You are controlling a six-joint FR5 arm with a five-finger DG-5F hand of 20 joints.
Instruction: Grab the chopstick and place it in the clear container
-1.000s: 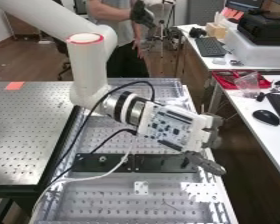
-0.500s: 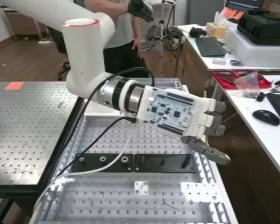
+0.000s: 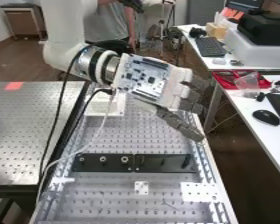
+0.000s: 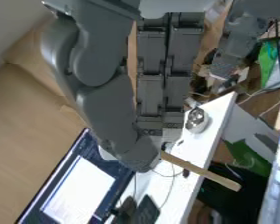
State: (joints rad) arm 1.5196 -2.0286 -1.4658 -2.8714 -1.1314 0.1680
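Lab with perforated metal bench [image 3: 37,130]

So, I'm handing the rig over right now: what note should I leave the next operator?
Hand: the hand has the chopstick pinched near one end, held up clear of the perforated bench.
Container: unconfirmed; the small round item on a white surface may be it.
Done: chopstick grabbed.
Left: confirm the container, then put the chopstick in.
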